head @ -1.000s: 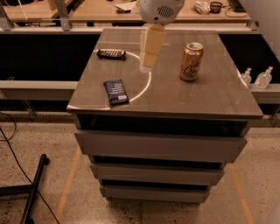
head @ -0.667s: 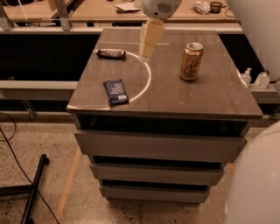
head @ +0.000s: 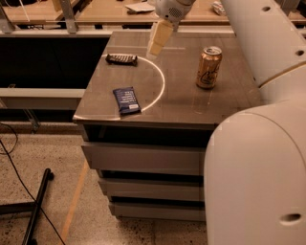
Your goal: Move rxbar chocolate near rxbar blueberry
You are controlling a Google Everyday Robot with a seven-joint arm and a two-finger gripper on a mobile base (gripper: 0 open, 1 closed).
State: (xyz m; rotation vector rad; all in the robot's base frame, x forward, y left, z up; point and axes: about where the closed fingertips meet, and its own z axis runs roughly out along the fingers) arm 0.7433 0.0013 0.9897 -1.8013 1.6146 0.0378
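Note:
The rxbar chocolate (head: pixel 121 59), a narrow dark-wrapped bar, lies at the back left of the cabinet top (head: pixel 181 103). The rxbar blueberry (head: pixel 126 100), a flat navy-blue bar with white print, lies near the front left edge. My gripper (head: pixel 157 45) hangs above the back middle of the top, to the right of the chocolate bar and apart from it. Its pale fingers (head: pixel 158 38) point down and hold nothing that I can see.
A gold drink can (head: pixel 209 67) stands upright at the right of the top. A white curved line (head: pixel 160 88) runs across the top. My white arm (head: pixel 258 143) fills the right side. Drawers (head: pixel 143 158) sit below; a workbench (head: pixel 114 12) is behind.
The gripper has moved toward the back of the top and slightly left. My arm's large white body has come into view at the right. Both bars and the can have not moved.

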